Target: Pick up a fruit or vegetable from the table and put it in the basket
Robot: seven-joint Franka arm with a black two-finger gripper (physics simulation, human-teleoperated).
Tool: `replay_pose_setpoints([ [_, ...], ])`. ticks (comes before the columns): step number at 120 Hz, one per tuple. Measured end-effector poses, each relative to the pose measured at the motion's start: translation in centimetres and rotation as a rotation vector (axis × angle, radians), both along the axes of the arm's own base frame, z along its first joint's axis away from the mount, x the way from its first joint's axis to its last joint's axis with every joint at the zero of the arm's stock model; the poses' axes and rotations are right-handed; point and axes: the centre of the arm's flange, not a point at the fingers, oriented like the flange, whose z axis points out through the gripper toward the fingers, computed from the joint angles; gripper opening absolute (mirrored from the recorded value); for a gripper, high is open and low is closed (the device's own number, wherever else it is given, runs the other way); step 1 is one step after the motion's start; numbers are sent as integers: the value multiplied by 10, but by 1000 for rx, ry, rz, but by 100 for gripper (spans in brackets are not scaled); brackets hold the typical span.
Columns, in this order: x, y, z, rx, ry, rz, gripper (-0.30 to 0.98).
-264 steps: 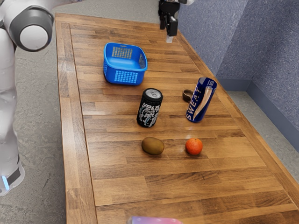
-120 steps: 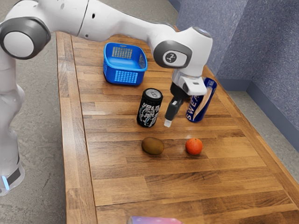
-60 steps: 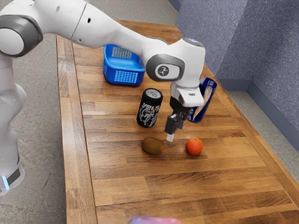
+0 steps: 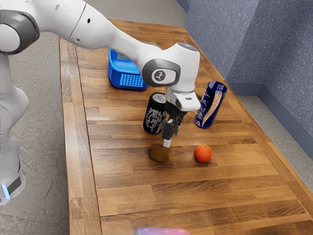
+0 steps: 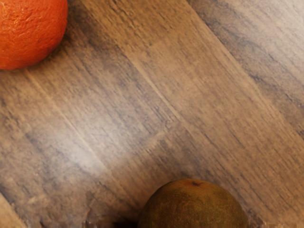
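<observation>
**We Lined Up Our Grasp on the Kiwi**

The kiwi [image 4: 157, 154] lay on the wooden surface [image 4: 132, 196] directly below our gripper [image 4: 170, 140], whose jaws stood spread, pinching nothing. The orange [image 4: 203, 153] rested near it; the black can [image 4: 154, 117] stood close by, with the blue basket [image 4: 130, 81] beyond. We judged the approach nearly done: we needed to sink around the fruit, centred, and close before lifting clear of the can.
</observation>
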Motion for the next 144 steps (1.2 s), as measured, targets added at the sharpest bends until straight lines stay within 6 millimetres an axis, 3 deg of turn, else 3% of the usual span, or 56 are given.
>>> replay_pose_setpoints([
  [17, 7, 44, -1, 2, -5, 86, 69],
  [28, 47, 58, 93, 93, -223, 76, 68],
  [33, 52, 62, 112, 122, -262, 74, 68],
  [38, 54, 63, 118, 138, -270, 71, 68],
  [51, 54, 45, 113, 142, -243, 40, 69],
  [78, 34, -51, 93, 113, -186, -111, 69],
  [94, 25, -82, 81, 95, -164, -161, 69],
  [107, 28, -72, 78, 88, -158, -141, 69],
  [133, 43, -4, 76, 88, -147, -20, 69],
  [144, 45, 13, 76, 94, -146, 12, 69],
])
